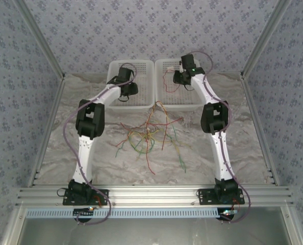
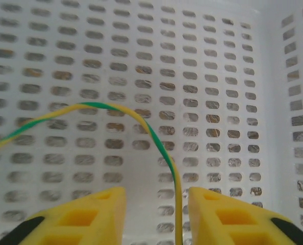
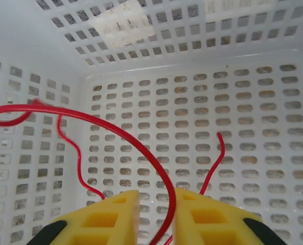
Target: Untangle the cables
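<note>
The cables (image 1: 150, 133) lie tangled on the table between the arms, thin red, green, yellow and orange wires crossing each other. My left gripper (image 1: 126, 86) hangs over the left white basket (image 1: 144, 76). In the left wrist view its yellow fingers (image 2: 90, 214) stand apart, and a green-and-yellow wire (image 2: 116, 108) runs down through the gap close to the right finger, the left gripper (image 2: 156, 193) open. My right gripper (image 1: 178, 76) is inside the right basket (image 1: 161, 97). A red wire (image 3: 121, 130) arcs down between the right gripper's (image 3: 156, 194) parted jaws.
The perforated basket floor (image 2: 202, 76) and walls (image 3: 202, 102) stand close around both grippers. A second thin red wire end (image 3: 219, 153) pokes up behind the right finger. Wallpapered panels enclose the marbled table (image 1: 65, 148) on three sides.
</note>
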{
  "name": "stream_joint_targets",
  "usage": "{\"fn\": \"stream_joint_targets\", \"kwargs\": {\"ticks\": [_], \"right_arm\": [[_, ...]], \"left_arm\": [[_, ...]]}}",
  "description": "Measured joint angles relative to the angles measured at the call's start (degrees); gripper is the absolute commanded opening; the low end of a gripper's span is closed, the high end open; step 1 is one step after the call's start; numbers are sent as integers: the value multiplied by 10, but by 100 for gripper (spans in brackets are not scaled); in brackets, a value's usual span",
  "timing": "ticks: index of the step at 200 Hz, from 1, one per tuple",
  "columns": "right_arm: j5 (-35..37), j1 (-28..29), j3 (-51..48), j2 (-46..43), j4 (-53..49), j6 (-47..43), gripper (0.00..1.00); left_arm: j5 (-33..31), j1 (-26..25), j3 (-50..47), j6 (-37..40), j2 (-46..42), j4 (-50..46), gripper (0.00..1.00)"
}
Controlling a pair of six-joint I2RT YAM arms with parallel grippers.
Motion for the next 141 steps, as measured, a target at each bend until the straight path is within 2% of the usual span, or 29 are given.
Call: {"fn": "stream_joint_targets", "kwargs": {"ticks": [15,43,49,80,87,91,105,120,130,135,141], "right_arm": [[17,2,-18,-27,-7,-5,35],[56,5,-27,-77,-21,-16,36],[63,5,-28,-88,-24,-20,37],[83,5,-37,-129,-33,-31,40],[83,5,-39,-135,-35,-35,40],[83,5,-41,-138,-36,-38,40],[87,7,-59,-151,-37,-44,41],[87,10,-87,-169,-38,-46,41],[87,15,-114,-187,-37,-48,42],[87,17,-127,-197,-36,-48,43],[87,20,-145,-210,-34,-48,43]], "left_arm": [[-22,-1,-12,8,-33,-2,47],[-57,-4,-14,21,-95,-1,52],[-62,-5,-14,24,-108,0,56],[-79,-9,-14,38,-151,0,58],[-81,-11,-14,40,-156,-2,66],[-82,-12,-14,41,-158,-4,67],[-80,-14,-19,48,-164,-6,55],[-74,-18,-27,57,-170,-13,55],[-72,-21,-29,60,-171,-14,37],[-69,-22,-30,61,-171,-15,33],[-62,-22,-29,67,-170,-18,34]]}}
